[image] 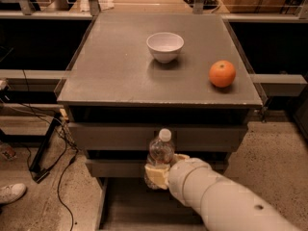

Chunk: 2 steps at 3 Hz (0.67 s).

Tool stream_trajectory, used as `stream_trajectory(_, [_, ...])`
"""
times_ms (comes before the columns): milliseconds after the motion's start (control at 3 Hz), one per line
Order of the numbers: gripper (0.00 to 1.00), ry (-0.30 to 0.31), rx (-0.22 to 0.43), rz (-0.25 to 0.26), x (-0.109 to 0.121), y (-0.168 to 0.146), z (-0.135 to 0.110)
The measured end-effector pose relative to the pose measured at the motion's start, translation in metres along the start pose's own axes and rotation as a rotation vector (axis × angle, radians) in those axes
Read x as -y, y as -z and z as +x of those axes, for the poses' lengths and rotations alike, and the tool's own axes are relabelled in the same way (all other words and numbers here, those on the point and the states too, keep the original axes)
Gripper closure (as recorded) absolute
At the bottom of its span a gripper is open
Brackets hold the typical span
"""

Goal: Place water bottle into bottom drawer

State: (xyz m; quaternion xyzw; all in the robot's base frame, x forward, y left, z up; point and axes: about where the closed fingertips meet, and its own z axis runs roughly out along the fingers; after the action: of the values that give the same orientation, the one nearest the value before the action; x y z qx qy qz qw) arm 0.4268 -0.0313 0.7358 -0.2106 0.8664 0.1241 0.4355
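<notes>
The water bottle (161,152) is clear, ribbed plastic with a round white cap, standing upright at lower centre of the frame, in front of the 2 upper drawer fronts (106,137). The gripper (156,175) sits just below centre, its pale yellowish pads clasped around the bottle's lower body. That grip hides the bottle's base and most of any label. Behind it, the smooth, rounded white arm (226,203) runs off the lower right corner and covers the right part of the cabinet's base.

The bottom drawer (127,203) is pulled out below the bottle, a dull grey tray with a raised rail along its left side. Its front edge is cut off by the lower frame edge and its right side lies behind the arm. The bottle is above the tray's rear part, not resting in it.

The cabinet top (115,71) is flat, matte grey metal with straight edges. On it stand a glossy white bowl (165,46) at upper centre and a dimpled orange (222,73) near the right edge, well apart from each other.

The floor is speckled; black cables (60,172) trail at the left, and a white shoe (10,193) is cut off at the lower left edge. The floor right of the cabinet lies open.
</notes>
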Motion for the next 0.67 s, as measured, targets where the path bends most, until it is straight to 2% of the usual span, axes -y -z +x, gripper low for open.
stream_trajectory(333, [1.00, -0.096, -0.028, 0.104, 0.009, -0.002, 0.054])
stream_trajectory(667, [1.00, -0.108, 0.005, 0.169, 0.026, 0.001, 0.052])
